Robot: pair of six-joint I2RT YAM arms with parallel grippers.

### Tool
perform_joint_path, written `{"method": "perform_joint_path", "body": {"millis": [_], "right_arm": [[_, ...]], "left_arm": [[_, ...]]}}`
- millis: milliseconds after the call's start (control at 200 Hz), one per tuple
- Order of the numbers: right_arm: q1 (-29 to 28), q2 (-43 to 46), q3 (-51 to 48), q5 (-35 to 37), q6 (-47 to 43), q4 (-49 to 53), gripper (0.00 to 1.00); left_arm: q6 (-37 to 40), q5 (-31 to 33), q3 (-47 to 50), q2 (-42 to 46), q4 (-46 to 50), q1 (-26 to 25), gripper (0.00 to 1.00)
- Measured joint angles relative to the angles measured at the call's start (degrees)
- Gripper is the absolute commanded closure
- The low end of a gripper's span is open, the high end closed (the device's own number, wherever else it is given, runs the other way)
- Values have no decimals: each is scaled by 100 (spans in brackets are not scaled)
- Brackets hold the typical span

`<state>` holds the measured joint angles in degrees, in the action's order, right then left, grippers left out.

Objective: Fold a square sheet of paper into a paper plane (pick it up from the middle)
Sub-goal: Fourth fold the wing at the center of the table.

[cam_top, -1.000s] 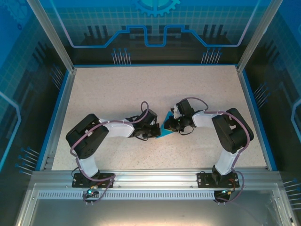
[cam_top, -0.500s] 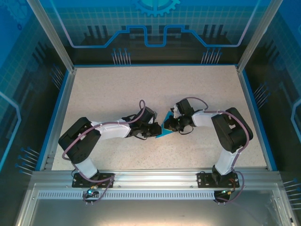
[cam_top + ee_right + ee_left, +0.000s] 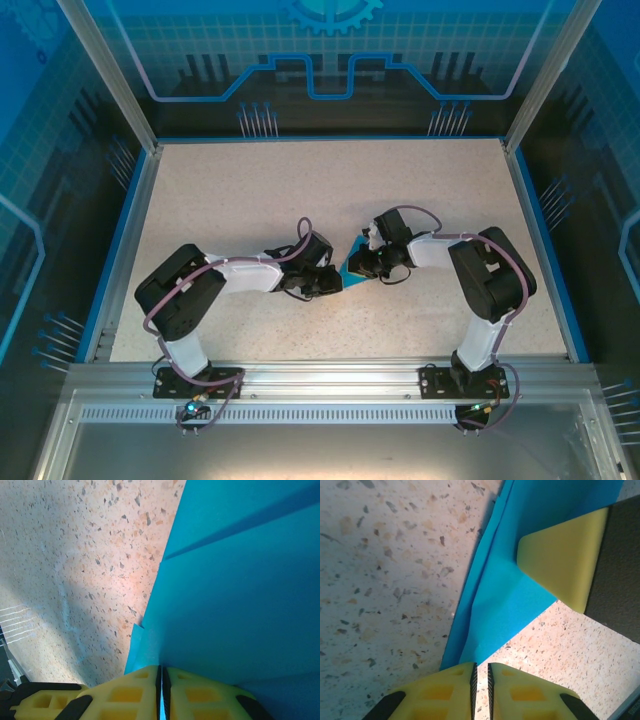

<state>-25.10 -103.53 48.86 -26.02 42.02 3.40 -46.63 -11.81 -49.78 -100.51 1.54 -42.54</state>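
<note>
Right gripper (image 3: pixel 161 674) is pinching the folded blue paper (image 3: pixel 235 605) at the middle of the table (image 3: pixel 250 200). Left gripper (image 3: pixel 480 669), jaws narrowed to a slit, is meeting the paper's corner. Opposing pulls could be risking a tear or skewed crease. From above, both arms are hiding the folded shape, and whether the left is actually gripping is unclear.

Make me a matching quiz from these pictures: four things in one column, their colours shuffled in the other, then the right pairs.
Things:
1. folded sheet of thin paper
2. left tool's fingers
3. stone-look table top
4. thin cable looping over the left arm

Colours:
A. purple
B. bright blue
C. yellow
D. speckled beige

Pairs: 1-B, 2-C, 3-D, 4-A
</note>
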Motion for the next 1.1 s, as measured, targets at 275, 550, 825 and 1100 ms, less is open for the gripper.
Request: {"method": "perform_joint_path", "body": {"millis": [275, 550, 825, 1100], "right_arm": [[0, -2, 0, 2, 0, 0, 87], [0, -2, 0, 2, 0, 0, 87], [2, -7, 0, 2, 0, 2, 87], [2, -7, 0, 4, 0, 4, 87]], "left_arm": [[-2, 50, 0, 17, -57, 0, 83], [-109, 188, 0, -13, -55, 0, 88], [-162, 264, 2, -76, -72, 0, 91], [-367, 262, 210, -22, -358, 17, 92]]}}
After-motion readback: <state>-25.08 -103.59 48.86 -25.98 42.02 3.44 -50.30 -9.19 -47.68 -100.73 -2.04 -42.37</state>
